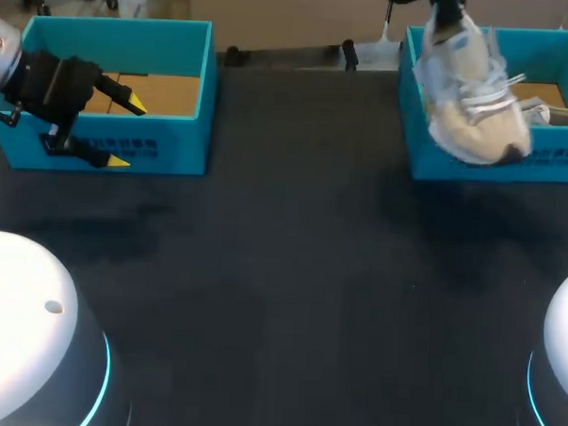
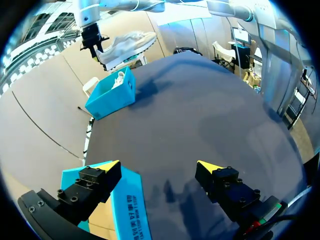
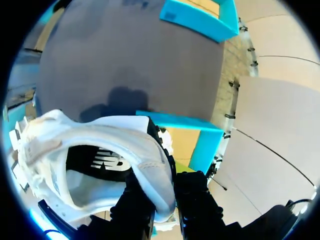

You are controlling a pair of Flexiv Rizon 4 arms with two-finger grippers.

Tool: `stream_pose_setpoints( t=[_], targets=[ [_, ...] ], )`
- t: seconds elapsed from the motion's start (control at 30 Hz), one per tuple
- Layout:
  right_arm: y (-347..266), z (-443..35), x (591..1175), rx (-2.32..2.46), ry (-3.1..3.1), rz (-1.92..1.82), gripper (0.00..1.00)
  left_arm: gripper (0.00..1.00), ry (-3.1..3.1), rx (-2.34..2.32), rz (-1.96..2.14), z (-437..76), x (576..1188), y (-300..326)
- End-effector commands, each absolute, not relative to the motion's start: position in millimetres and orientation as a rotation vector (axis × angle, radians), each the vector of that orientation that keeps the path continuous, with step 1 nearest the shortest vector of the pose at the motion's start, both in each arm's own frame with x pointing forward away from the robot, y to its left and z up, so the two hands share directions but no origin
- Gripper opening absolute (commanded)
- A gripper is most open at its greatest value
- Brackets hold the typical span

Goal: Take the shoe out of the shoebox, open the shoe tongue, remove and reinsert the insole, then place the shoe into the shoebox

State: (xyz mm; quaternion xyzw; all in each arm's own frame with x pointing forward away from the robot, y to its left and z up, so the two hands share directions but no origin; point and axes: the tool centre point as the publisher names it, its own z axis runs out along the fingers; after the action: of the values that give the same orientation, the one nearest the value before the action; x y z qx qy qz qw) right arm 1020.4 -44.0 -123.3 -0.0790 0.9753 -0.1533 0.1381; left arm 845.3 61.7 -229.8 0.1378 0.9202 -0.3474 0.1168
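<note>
My right hand (image 3: 165, 194) pinches the shoe (image 1: 473, 99) by its heel above the box (image 1: 550, 160); I should clear its wall before lowering; left hand (image 2: 158, 166) spread.

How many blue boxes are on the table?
2. One blue box sits far left, beside the left gripper; the other box sits far right, below the held-up shoe.

The black insole (image 3: 82, 152) inside the white mesh sports shoe (image 3: 132, 142) carries a white logo. Well apart from the shoe, the open turquoise cardboard box (image 1: 179, 138) has dark print on its front wall, too small to read.
</note>
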Motion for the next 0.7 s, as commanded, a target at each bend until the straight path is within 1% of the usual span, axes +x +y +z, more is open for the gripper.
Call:
stream_pose_setpoints(
  t=[0.03,0.2,0.7],
  targets=[
    [-72.9,-127.9,1040.7,-0.254,2.838,-0.410,0.00,1.00,2.697,0.405,-1.013,-229.5,845.3,61.9],
    [-97.4,-128.9,1055.2,-0.280,2.834,-0.392,0.00,1.00,2.697,0.405,-1.013,-229.5,845.3,61.9],
    [-98.1,-128.4,1055.4,-0.280,2.832,-0.412,0.00,1.00,2.697,0.405,-1.013,-229.5,845.3,61.9]
  ],
)
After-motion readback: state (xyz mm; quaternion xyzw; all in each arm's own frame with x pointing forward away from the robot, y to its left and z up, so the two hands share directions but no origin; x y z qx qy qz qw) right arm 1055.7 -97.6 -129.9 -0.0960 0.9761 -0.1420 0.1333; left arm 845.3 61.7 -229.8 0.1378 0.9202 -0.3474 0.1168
